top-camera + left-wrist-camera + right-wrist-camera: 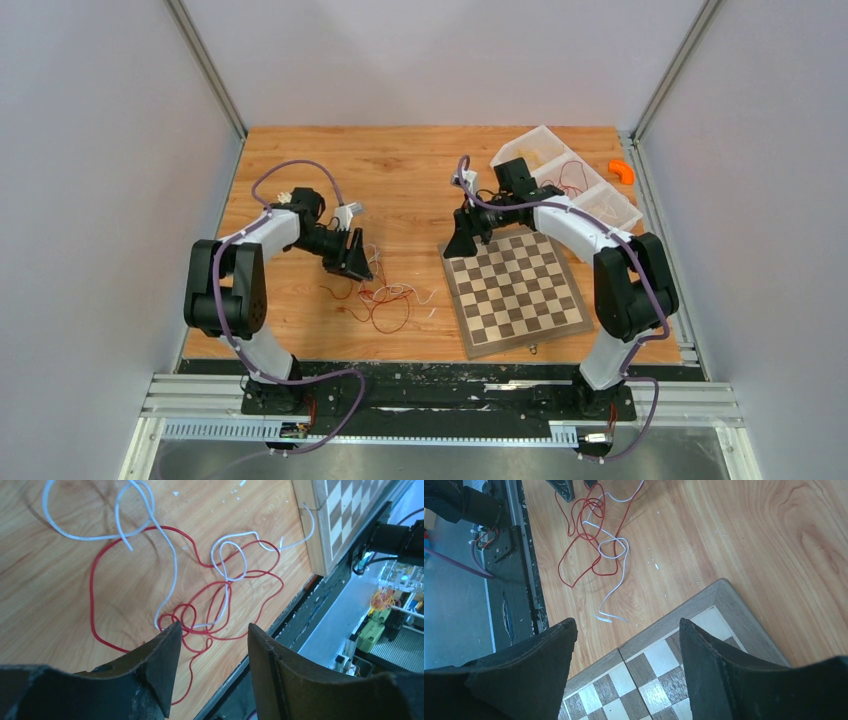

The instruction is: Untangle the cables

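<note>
Top view: the cables point(388, 298) lie in one loose red-and-white knot on the table point(400, 165), lower centre of the frame, just left of the chessboard point(515, 290); the left gripper point(355, 262) hangs at the knot's upper left edge, nothing in it; the right gripper point(468, 240) sits over the board's upper left corner, well apart from the knot; its jaws cannot be read from here.

Left wrist view: the left gripper point(214, 627) is parted to a middling gap, with nothing between the fingers point(162, 665); the cables point(226, 592) spread across the middle of the frame, red loops crossing white ones, the densest crossings just above the fingertips; one white end reaches right to the chessboard point(345, 510) edge; whether the tips touch the wire cannot be told.

Right wrist view: the right gripper point(626, 625) stands wide and empty over the chessboard point(659, 665) corner at the bottom of the frame; the cables point(596, 527) lie in the upper left, a white tail trailing down toward the board.

Judgement: the step in hand looks like the left arm's approach for a pick; no strand is separated yet. The next move calls for lowering onto a single strand, not a crossing, and closing fully since the wire is thin; the right arm would need to come across to pin or draw off another strand.
</note>
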